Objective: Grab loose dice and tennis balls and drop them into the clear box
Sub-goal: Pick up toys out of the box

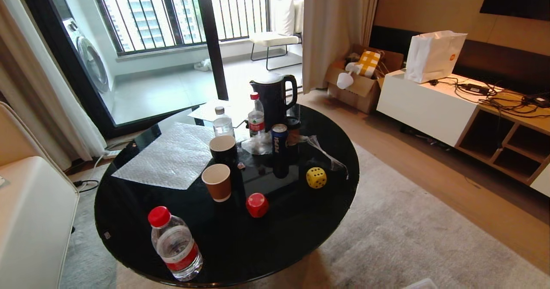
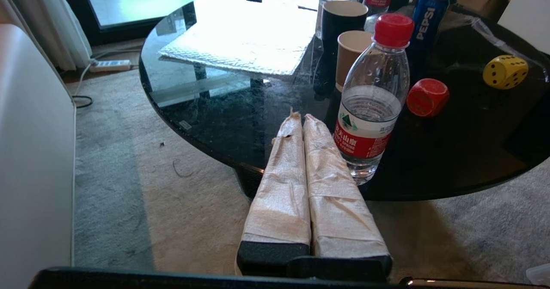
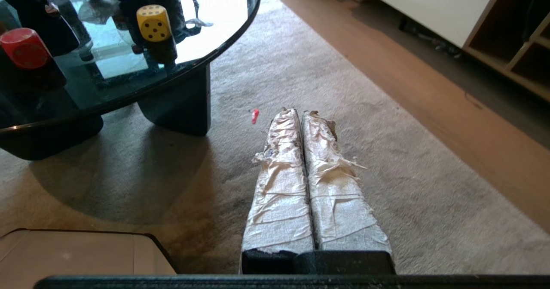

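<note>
Two dice sit on the round black glass table [image 1: 223, 254]: a yellow die [image 1: 316, 177] toward its right side and a red die [image 1: 257, 205] nearer the front. Both also show in the wrist views, yellow die [image 2: 505, 71] [image 3: 154, 22] and red die [image 2: 427, 97] [image 3: 23, 48]. My left gripper [image 2: 299, 117] is shut and empty at the table's near edge, beside a water bottle. My right gripper [image 3: 300, 112] is shut and empty over the carpet, right of the table. A pale translucent corner, perhaps the clear box [image 1: 419, 284], shows at the bottom edge. No tennis balls are in view.
The table also carries a red-capped water bottle [image 1: 175, 242], two paper cups [image 1: 217, 181], a Pepsi can [image 1: 279, 138], two more bottles, a black kettle [image 1: 273, 99] and a bubble-wrap sheet [image 1: 172, 158]. A sofa [image 1: 30, 220] stands left, a low cabinet [image 1: 464, 112] right.
</note>
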`<state>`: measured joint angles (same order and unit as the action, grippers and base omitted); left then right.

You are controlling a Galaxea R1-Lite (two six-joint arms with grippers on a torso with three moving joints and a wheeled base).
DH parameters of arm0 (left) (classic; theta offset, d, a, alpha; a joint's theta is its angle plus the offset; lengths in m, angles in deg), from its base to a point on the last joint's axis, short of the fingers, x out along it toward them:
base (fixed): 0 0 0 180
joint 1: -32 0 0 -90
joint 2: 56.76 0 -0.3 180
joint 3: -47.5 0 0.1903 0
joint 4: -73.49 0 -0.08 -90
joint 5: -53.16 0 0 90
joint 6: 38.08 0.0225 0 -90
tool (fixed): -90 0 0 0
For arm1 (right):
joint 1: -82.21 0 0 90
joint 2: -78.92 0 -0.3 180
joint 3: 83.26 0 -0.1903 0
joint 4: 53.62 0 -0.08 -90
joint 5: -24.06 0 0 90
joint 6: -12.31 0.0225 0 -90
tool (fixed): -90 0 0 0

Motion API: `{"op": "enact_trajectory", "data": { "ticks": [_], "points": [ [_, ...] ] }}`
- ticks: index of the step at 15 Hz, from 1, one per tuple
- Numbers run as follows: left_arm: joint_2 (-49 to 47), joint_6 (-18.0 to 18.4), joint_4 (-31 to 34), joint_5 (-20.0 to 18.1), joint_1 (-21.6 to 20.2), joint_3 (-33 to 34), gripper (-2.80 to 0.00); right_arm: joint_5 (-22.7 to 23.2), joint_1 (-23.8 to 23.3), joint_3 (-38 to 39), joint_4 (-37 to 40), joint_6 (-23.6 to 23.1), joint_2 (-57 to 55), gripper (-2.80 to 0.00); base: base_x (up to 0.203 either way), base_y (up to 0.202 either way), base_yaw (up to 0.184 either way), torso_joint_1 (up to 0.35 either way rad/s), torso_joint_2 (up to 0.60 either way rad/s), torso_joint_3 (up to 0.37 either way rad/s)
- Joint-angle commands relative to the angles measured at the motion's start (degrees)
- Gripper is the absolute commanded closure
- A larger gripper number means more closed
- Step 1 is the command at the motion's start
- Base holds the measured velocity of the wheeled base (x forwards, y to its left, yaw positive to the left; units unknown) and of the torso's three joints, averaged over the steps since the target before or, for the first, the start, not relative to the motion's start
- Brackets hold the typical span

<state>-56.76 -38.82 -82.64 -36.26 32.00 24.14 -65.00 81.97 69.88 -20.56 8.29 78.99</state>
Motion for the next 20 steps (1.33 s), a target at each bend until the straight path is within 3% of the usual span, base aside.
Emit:
{"op": "enact_trajectory", "data": {
  "ticks": [1, 20],
  "points": [
    [0.00, -0.05, 0.02, 0.04, 0.00, 0.09, 0.00, 0.03, 0.07, -0.02, 0.06, -0.11, 0.01, 0.00, 0.000, 0.000, 0.000, 0.002, 0.00, -0.193],
    [-0.09, -0.05, 0.02, 0.04, 0.00, 0.00, 0.00, 0.03, 0.07, -0.02, 0.06, -0.28, 0.01, 0.00, 0.000, 0.000, 0.000, 0.003, 0.00, -0.174]
  ]
}}
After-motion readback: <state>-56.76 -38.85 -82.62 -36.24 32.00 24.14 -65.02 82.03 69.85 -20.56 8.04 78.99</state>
